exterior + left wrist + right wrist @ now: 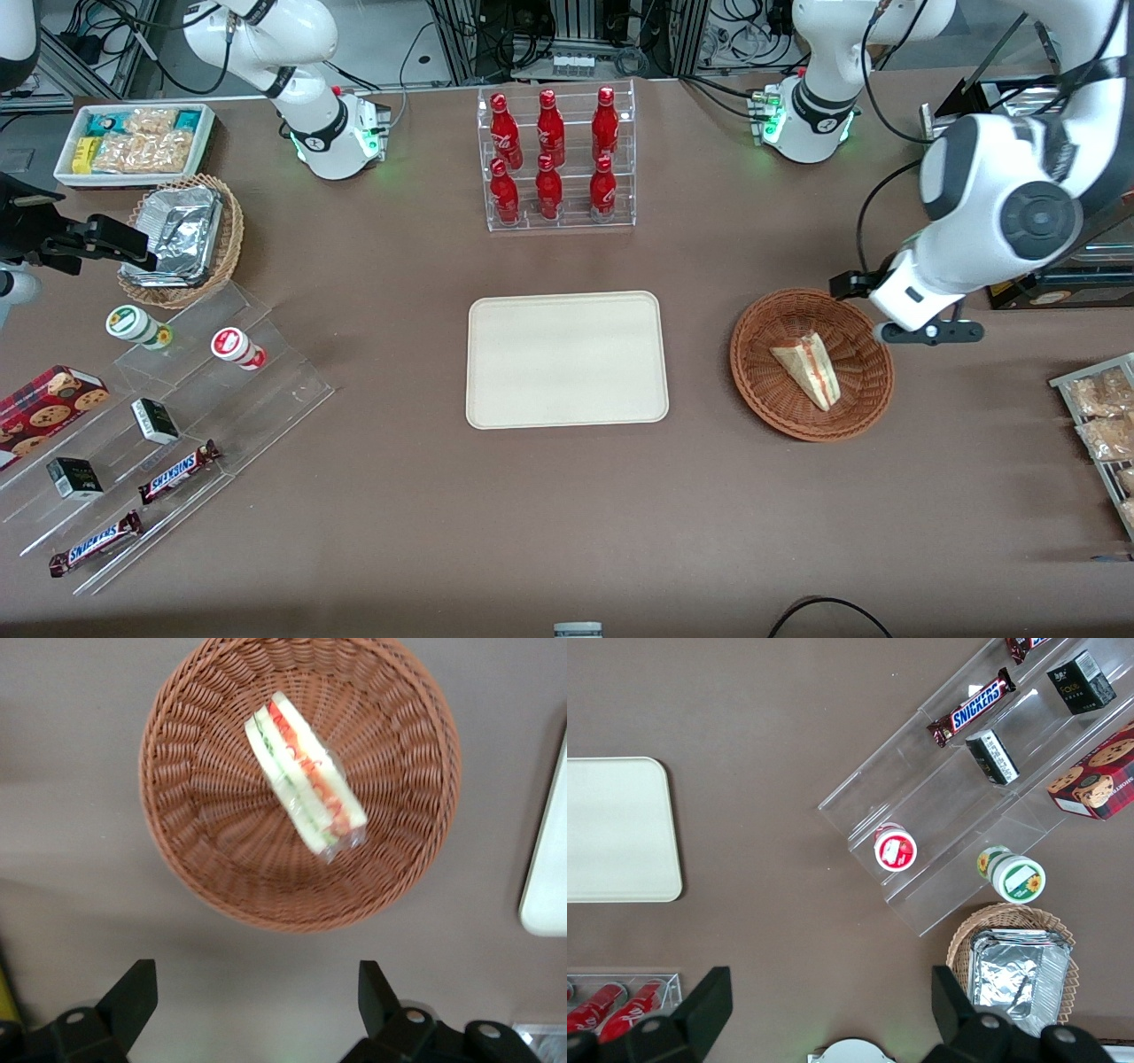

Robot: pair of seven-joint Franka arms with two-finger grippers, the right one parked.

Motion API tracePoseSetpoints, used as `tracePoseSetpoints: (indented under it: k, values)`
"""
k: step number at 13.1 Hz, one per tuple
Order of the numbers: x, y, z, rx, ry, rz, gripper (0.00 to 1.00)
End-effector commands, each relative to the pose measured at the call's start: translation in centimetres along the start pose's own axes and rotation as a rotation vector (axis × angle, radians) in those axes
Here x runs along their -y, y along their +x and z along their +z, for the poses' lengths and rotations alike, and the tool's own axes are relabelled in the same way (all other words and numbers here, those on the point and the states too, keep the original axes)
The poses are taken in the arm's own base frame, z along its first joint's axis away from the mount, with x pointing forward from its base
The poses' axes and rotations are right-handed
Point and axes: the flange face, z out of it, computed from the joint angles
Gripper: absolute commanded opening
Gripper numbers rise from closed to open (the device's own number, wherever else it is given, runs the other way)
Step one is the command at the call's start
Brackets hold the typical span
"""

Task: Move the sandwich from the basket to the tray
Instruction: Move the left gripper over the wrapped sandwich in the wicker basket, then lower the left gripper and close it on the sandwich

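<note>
While our gripper (pixel 257 1001) hangs wide open above bare table just outside the rim of the basket (pixel 760 383), the sandwich (pixel 808 368) lies in the basket's middle; we should centre over it, aligning fingers across its flat faces, before descending onto it.

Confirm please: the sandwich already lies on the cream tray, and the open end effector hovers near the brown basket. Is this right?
Not quite. The sandwich lies in the basket, not on the tray, which carries nothing; the front view shows this. The rest holds: the end effector is open and hovers near the basket.
</note>
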Motion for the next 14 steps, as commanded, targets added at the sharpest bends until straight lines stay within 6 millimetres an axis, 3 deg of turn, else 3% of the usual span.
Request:
tracePoseSetpoints:
  k: [1,4,9,14]
  values:
    - [-3.2,-1.1,2.4,-0.056,-0.017,-0.159,1.00]
    - [-4.7,-0.8,5.7,-0.116,-0.054,-0.378,1.00]
    - [-3.9,0.1,6.4,-0.156,-0.103,-0.610,1.00]
    - [-3.7,1.4,9.8,-0.157,-0.115,-0.640,1.00]
